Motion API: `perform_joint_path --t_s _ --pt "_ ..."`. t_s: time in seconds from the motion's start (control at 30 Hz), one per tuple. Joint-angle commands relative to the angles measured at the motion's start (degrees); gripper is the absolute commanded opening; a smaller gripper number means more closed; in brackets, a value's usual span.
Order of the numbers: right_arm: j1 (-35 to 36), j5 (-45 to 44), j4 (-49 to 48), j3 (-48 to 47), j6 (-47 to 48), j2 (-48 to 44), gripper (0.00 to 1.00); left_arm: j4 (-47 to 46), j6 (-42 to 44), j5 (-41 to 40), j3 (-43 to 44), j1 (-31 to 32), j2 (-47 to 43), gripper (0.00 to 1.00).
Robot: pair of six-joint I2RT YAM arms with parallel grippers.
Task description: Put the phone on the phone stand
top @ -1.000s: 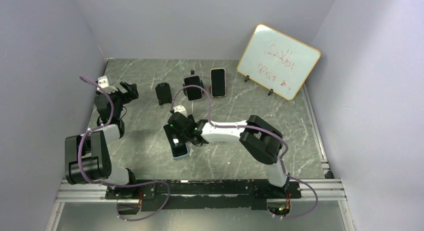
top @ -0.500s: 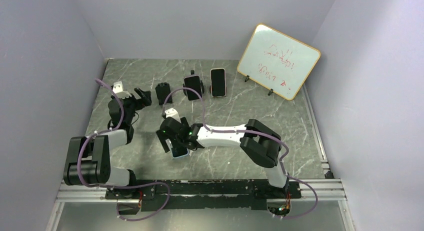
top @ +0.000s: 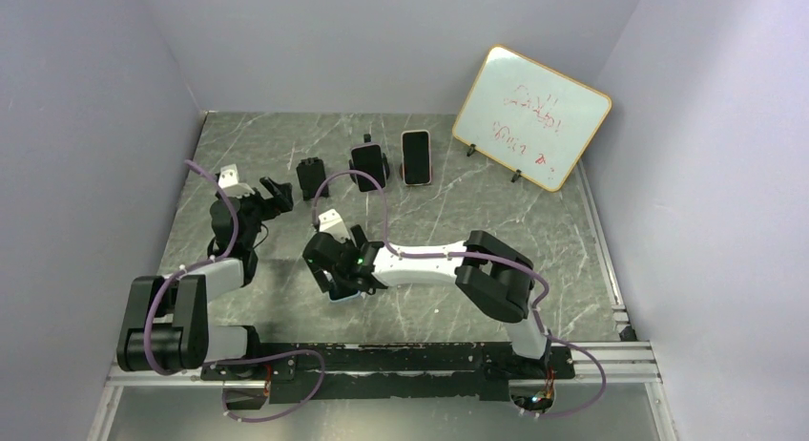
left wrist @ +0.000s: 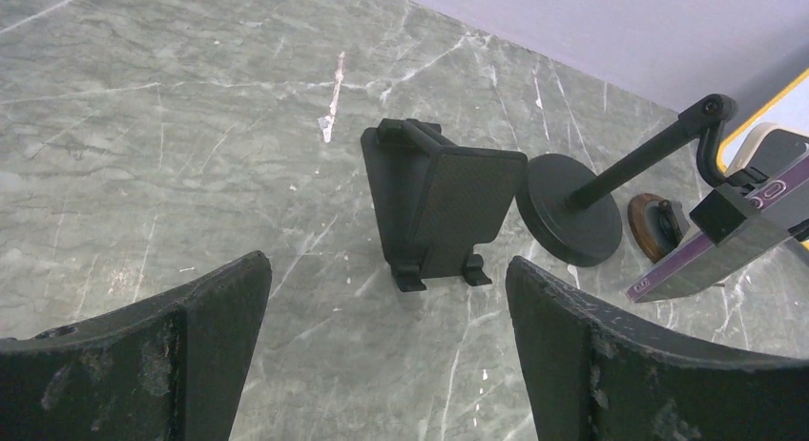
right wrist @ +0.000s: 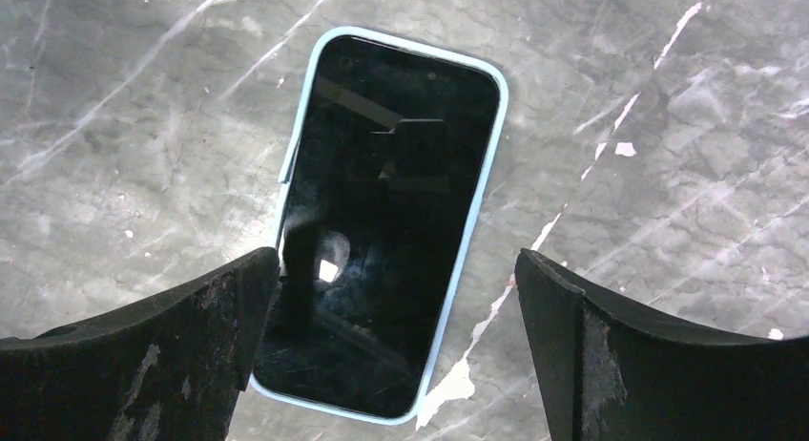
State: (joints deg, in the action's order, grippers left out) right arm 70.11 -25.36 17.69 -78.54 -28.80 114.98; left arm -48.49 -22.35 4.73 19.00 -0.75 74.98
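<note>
The phone [right wrist: 391, 202], black-screened in a light blue case, lies flat on the marble table. My right gripper [right wrist: 396, 312] hangs open just over its lower end, one finger [right wrist: 205, 341] overlapping the phone's left edge and the other out to the right on bare table. In the top view that gripper [top: 332, 267] hides most of the phone [top: 347, 293]. The empty black phone stand [left wrist: 441, 204] stands upright ahead of my open left gripper [left wrist: 386, 360], which holds nothing. From above, the left gripper [top: 279, 195] is just left of the stand [top: 311, 177].
A round-based arm stand [left wrist: 570, 208] carries a purple-cased phone [left wrist: 754, 226] right of the empty stand. Another phone [top: 415, 157] is propped on a stand further right. A whiteboard [top: 530, 116] leans at the back right. Grey walls close in the table.
My left gripper has swung right, towards the black stand. The right gripper has shifted only slightly and is still over the blue-cased phone, which has not moved.
</note>
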Motion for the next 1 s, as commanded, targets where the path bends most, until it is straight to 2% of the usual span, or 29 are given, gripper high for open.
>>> perform_joint_path --t_s 0.0,0.37,0.97 --pt "0.3 -2.2 1.0 0.0 -1.1 -1.3 1.0 -0.6 -0.8 0.2 -0.1 0.4 0.5 0.97" --pt "0.3 3.9 0.7 -2.1 0.9 0.1 1.0 -1.5 -1.0 1.2 0.1 0.5 2.6 0.97" --pt "0.3 2.5 6.8 -6.8 -1.2 5.9 1.0 -2.0 -2.0 3.4 0.1 0.4 3.6 0.97"
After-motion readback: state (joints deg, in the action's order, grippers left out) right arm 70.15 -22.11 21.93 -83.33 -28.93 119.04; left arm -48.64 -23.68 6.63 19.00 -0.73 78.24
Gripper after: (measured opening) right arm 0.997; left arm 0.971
